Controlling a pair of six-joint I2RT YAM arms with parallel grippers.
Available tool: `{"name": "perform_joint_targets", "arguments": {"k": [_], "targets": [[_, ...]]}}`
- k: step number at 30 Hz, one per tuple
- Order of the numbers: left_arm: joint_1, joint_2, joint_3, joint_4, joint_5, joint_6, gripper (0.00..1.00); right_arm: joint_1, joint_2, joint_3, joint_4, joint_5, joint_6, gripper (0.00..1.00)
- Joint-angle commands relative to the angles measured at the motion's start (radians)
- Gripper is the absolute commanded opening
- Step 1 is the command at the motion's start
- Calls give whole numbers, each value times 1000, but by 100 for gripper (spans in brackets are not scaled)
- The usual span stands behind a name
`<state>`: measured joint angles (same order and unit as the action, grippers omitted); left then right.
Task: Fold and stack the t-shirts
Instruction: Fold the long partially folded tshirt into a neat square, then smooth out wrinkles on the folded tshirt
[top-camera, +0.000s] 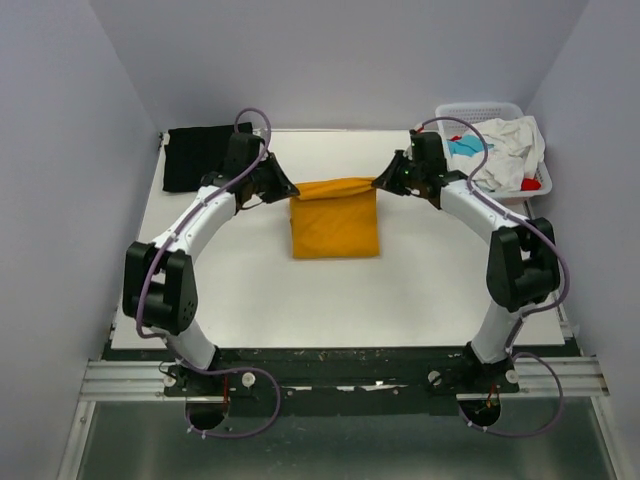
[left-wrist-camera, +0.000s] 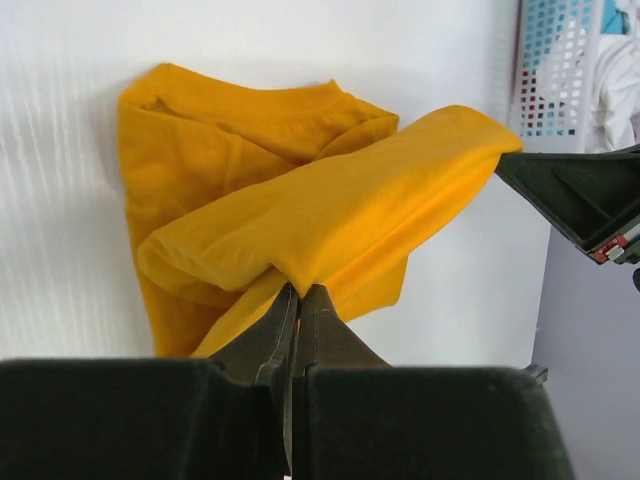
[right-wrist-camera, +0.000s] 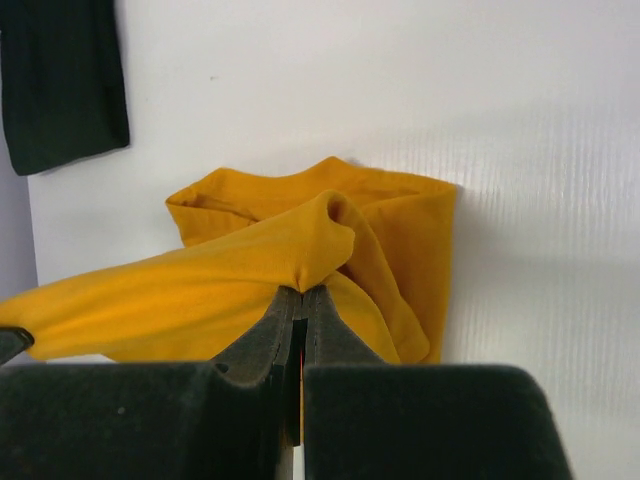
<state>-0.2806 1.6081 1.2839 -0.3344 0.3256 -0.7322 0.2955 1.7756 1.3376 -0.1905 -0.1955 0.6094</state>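
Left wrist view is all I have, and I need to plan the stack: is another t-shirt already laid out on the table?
Observer: Yes, a black cloth t-shirt lies at the far left corner of the white table.
Operator: Does the other arm truly grip the shirt?
Observer: Yes, the right tool is shut on a pinched fold of the mustard-orange cloth t-shirt.

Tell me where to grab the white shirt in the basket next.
Probably pinch the white shirt at its bunched top folds, coming straight down from above: it lies crumpled, heaped over the basket rim, so no flat edge is offered.
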Motion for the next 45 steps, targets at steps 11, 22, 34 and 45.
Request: {"name": "perform_joint_targets", "arguments": {"k": [11,22,34,45], "targets": [[92,420,378,-111,78,67,13,-37,307,193,106,75,0,4],[81,377,470,-186,149,126,99,-38,270,282,-31,123,-60,100],[27,522,514,-64,407,37,98,-38,276,70,420,-324,175,100],[55,863,819,-23,261,-279,99,-39,505,155,521,-217,240,100]]}}
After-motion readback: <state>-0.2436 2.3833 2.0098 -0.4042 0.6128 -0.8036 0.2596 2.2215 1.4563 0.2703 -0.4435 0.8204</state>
